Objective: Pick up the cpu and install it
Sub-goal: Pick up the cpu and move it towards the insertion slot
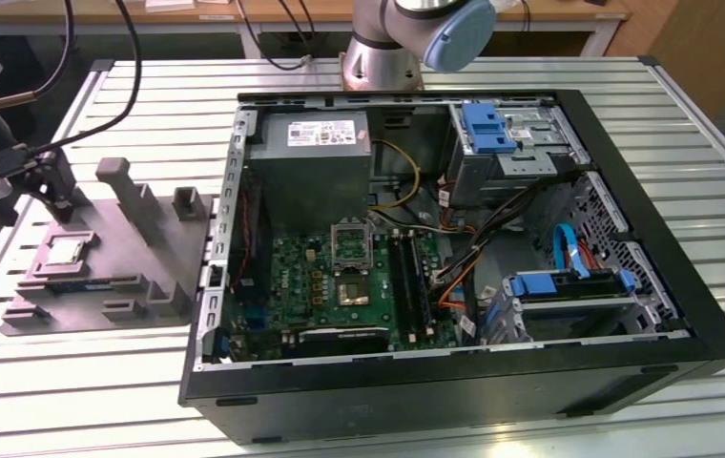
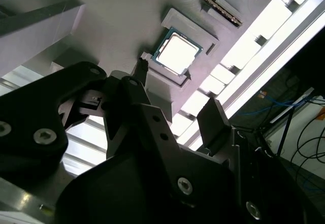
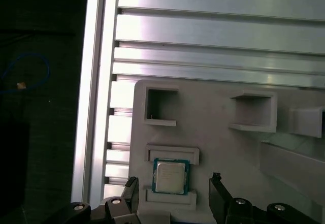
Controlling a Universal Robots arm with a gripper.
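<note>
The black fingers (image 3: 218, 198) of the gripper (image 2: 177, 82) are closest to the lens in both wrist views. They are spread wide with nothing between the pads. The cpu (image 3: 169, 177) lies straight ahead of the gap and roughly centred between the two fingers. Neither finger touches it, and each stands clear of the chip's side.

The chip lies flat with its silvery top up, seated in a shallow pocket of the grey tray (image 3: 213, 117) with a raised lip at two opposite edges. It is square, so no long axis governs the grasp. In the first wrist view its free sides face the fingers, so I judge a straight descent would bring the pads onto those sides.

In the exterior view the tray rests on the slatted aluminium table (image 1: 108, 382) toward the exterior view's left. The open computer case (image 1: 706, 324) is just beside it. The socket (image 1: 351, 289) on the green board is well apart from the chip.
</note>
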